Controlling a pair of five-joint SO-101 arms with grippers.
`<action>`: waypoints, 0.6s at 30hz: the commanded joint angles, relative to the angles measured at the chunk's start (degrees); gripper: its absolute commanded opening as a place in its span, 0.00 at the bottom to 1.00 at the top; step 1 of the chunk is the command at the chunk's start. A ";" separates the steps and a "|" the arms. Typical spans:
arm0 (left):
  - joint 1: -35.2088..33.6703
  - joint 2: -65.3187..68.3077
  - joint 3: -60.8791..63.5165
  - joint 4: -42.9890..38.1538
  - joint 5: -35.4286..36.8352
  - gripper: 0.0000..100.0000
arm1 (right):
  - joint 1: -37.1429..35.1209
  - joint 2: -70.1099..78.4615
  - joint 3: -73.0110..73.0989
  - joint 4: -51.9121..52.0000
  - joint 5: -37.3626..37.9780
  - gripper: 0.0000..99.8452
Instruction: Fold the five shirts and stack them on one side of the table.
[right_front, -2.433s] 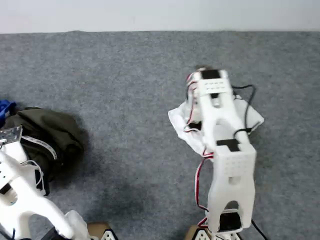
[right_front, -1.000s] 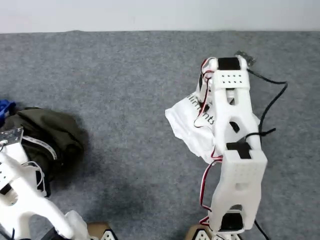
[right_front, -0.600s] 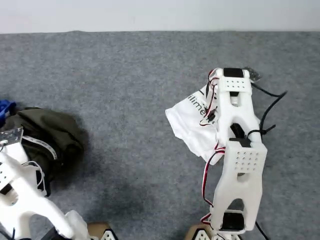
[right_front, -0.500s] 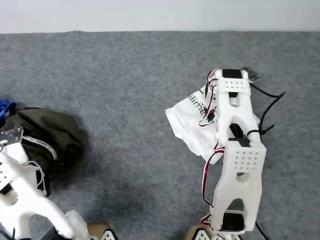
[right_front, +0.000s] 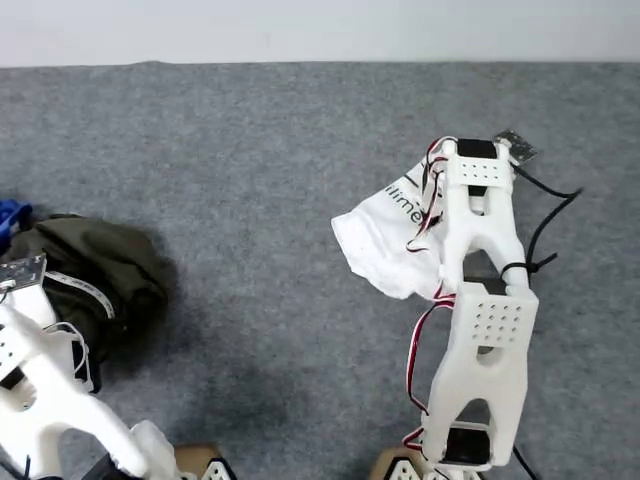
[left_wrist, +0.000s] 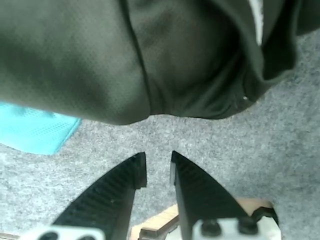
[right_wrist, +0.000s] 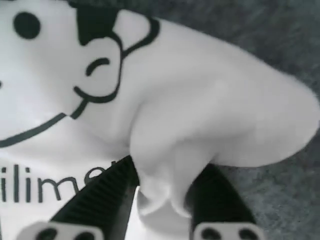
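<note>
We are looking down at a grey table (right_front: 250, 150) with two white arms on it. The right arm (right_front: 480, 300) is reaching out over a white shirt (right_front: 385, 235). The shirt is lying in a crumpled bunch on the right part of the table, partly under that arm. It has black letters and a drawing on it.

From up close, we are seeing the right claw (right_wrist: 160, 185) pinching a fold of the white shirt (right_wrist: 200, 100). Its two black fingers are squeezing the cloth between them.

The left arm (right_front: 40, 390) is sitting at the near left corner of the table. A dark green shirt (right_front: 95, 265) is lying in a heap just beside it, at the left edge. A bit of blue cloth (right_front: 10, 215) is peeking out next to the heap.

The left claw (left_wrist: 157, 162) is hanging over the grey table, close to the dark green shirt (left_wrist: 150, 60). Its fingers are a little apart and are holding nothing.
</note>
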 joint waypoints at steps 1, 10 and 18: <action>0.35 -1.14 -0.13 -0.70 0.26 0.09 | 0.84 1.19 -1.23 2.24 2.81 0.01; 0.35 -1.14 -0.13 -0.70 0.26 0.09 | 14.73 -7.25 -1.23 8.84 24.88 0.01; 0.35 -1.14 -0.13 -0.70 0.26 0.09 | 27.91 -12.53 -1.23 7.25 54.24 0.01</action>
